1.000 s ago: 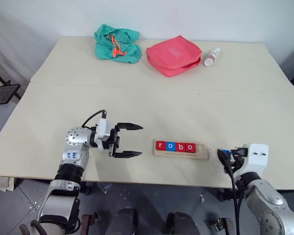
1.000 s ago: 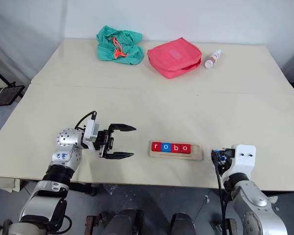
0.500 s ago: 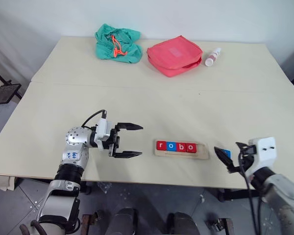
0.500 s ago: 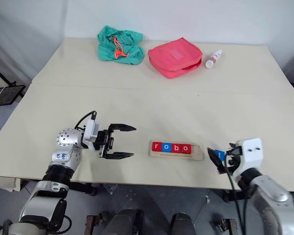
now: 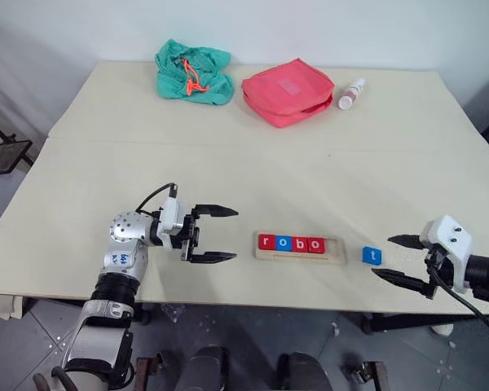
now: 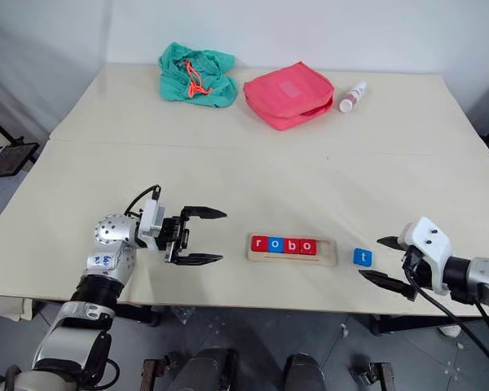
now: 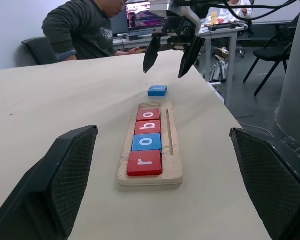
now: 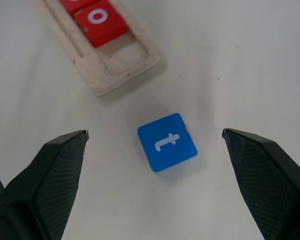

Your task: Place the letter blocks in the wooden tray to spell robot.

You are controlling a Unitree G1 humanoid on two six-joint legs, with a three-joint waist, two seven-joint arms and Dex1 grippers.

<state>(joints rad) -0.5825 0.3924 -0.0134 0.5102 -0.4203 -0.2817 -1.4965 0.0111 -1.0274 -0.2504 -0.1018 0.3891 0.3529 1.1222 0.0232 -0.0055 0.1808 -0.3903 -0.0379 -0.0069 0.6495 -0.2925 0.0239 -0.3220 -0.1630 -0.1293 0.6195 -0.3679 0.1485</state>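
Observation:
The wooden tray lies near the table's front edge. It holds four letter blocks in a row, red r, blue o, red b, red o, and its right end is bare. A blue t block lies flat on the table just right of the tray. My right gripper is open at that block's right side; in the right wrist view the t block sits between the spread fingers, untouched. My left gripper hangs open and empty left of the tray, pointing at it.
At the table's far side lie a teal cloth bag, a large red pouch and a small white bottle. The table's front edge runs just below the tray. A person sits at a desk beyond the table.
My right gripper opened wide, left the blue t block on the table, rolled its wrist and drew back to the right. The left gripper stayed still.

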